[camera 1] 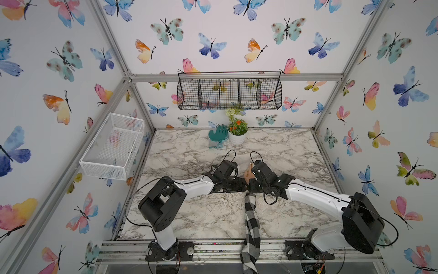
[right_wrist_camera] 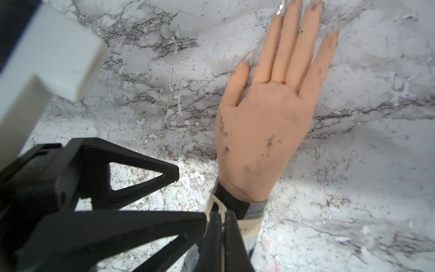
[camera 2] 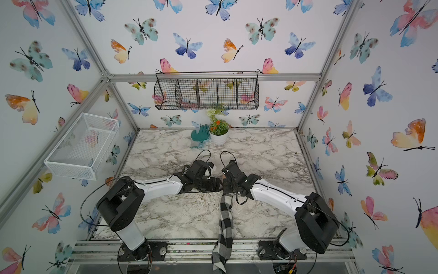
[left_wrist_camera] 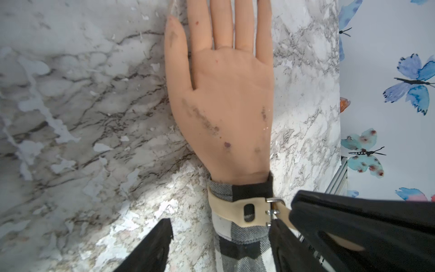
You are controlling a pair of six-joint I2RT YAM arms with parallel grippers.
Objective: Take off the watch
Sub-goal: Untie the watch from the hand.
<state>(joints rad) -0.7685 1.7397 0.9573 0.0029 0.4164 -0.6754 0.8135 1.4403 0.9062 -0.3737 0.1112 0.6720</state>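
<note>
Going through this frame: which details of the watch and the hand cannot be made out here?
Case and dial of the watch: in no view; the wrist views show only its strap.
Pin of the buckle: too blurred in the left wrist view to tell whether it sits in a hole.
Wrist in both top views: covered by the left gripper and right gripper.
Fingertips of the mannequin hand: cut by the left wrist view's edge.

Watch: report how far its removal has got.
Done: both pincers are at the wrist, and the right pincer is shut on the free strap end of the watch, beside the buckle. In hand: freeing that end; the left pincer stands open astride the sleeve. Left: the strap circles the wrist of the mannequin hand, so unbuckling and lifting away remain.
</note>
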